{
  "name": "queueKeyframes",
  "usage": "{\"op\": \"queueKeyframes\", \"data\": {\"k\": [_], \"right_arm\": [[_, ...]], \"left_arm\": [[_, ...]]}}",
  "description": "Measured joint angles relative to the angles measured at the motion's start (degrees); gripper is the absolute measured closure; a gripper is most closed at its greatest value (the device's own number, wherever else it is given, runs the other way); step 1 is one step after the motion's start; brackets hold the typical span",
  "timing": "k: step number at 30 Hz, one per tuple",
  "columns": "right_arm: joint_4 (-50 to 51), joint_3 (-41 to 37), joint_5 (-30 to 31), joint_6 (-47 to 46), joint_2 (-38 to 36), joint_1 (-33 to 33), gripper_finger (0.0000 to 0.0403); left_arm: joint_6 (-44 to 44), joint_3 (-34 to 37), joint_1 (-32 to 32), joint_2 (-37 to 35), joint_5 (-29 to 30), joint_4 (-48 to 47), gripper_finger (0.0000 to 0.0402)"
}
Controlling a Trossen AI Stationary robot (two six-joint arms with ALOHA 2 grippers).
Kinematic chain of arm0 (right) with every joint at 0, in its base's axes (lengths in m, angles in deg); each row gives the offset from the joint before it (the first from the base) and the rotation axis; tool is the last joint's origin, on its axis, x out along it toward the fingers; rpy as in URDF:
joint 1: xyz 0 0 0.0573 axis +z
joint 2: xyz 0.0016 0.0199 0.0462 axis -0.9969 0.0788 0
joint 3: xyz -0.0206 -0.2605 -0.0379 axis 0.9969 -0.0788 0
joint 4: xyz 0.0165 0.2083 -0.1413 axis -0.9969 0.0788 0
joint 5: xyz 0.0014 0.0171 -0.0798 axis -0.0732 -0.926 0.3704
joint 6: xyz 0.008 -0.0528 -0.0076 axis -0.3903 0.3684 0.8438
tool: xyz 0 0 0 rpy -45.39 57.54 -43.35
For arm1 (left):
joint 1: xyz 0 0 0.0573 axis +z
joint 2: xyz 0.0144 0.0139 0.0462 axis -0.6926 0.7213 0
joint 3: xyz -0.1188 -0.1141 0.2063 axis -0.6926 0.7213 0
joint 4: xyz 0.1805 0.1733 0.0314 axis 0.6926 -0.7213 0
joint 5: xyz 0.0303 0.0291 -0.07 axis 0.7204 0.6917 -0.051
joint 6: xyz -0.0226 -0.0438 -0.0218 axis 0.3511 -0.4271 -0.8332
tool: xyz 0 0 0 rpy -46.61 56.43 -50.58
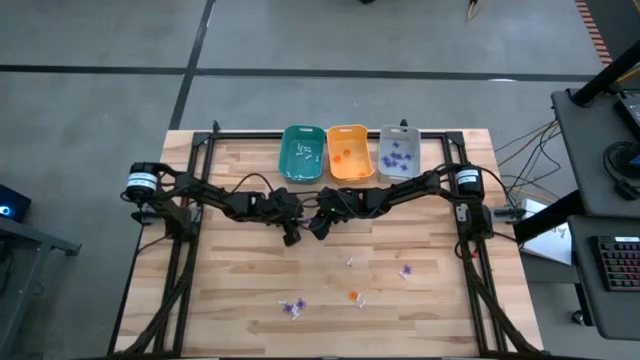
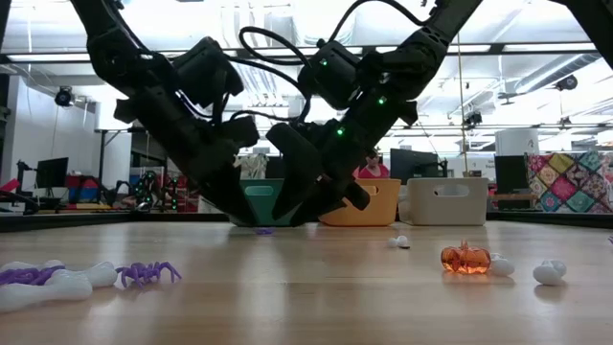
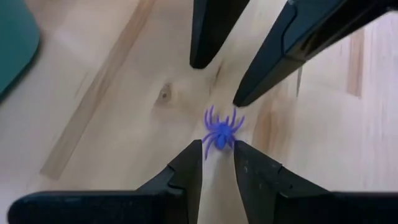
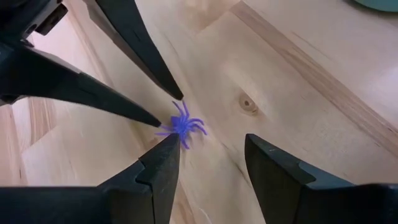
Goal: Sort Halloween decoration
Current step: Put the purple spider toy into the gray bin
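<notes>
Your two grippers meet at the centre of the table, tips facing over a purple spider. Your left gripper has its fingers slightly apart beside it — gripping nothing. Your right gripper is partly open, one finger touching the spider.

Grey floor, bright ceiling lights

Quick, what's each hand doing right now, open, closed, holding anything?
Left hand: fingers slightly apart around the purple spider on the table, not clearly gripping it.
Right hand: open, empty, beside the same spider.
</notes>
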Motion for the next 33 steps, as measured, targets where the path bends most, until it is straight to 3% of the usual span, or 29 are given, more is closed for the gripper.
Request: {"op": "queueKeyframes", "data": {"k": [14, 24, 33], "right_arm": [[-0.54, -0.11, 0.04, -0.42, 0.0, 0.79, 0.0231], [-3.0, 0.1, 0.2, -0.74, 2.81, 0.9, 0.0233], [-4.4, 0.22, -0.1, -0.12, 3.48, 0.87, 0.0272]], "left_arm": [[-1.37, -0.04, -0.01, 6.71, 1.73, 5.03, 0.0326], [-2.21, 0.11, -0.02, 6.22, 1.42, 4.31, 0.0326], [-2.21, 0.2, -0.02, 5.03, 1.16, 4.2, 0.0326]]}}
